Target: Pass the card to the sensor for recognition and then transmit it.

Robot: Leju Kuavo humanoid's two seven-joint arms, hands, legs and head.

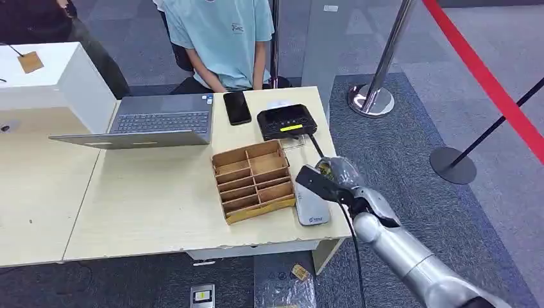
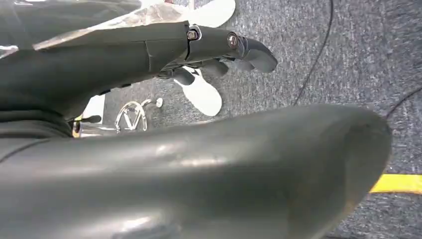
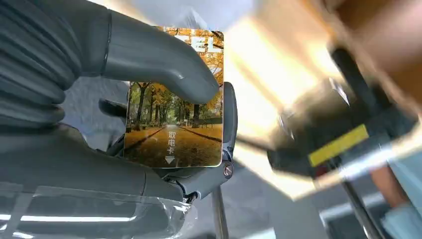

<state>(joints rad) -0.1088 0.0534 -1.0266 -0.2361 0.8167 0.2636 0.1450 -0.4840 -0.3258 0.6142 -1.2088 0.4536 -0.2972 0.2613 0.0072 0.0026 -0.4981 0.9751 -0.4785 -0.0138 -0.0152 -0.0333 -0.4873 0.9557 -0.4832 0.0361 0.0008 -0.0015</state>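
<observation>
While my right hand (image 1: 333, 183) pinches the glossy rectangular card (image 3: 174, 124) between smooth grey thumb and fingers, my left hand (image 2: 219, 55) hangs open with fingers nearly straight.

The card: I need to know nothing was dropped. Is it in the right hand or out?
In. The thumb presses the card against the right hand.

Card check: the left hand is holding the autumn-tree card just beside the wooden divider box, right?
Wrong hand. The right hand holds the autumn-tree card, as the right wrist view shows; the head view places it beside the wooden divider box.
</observation>
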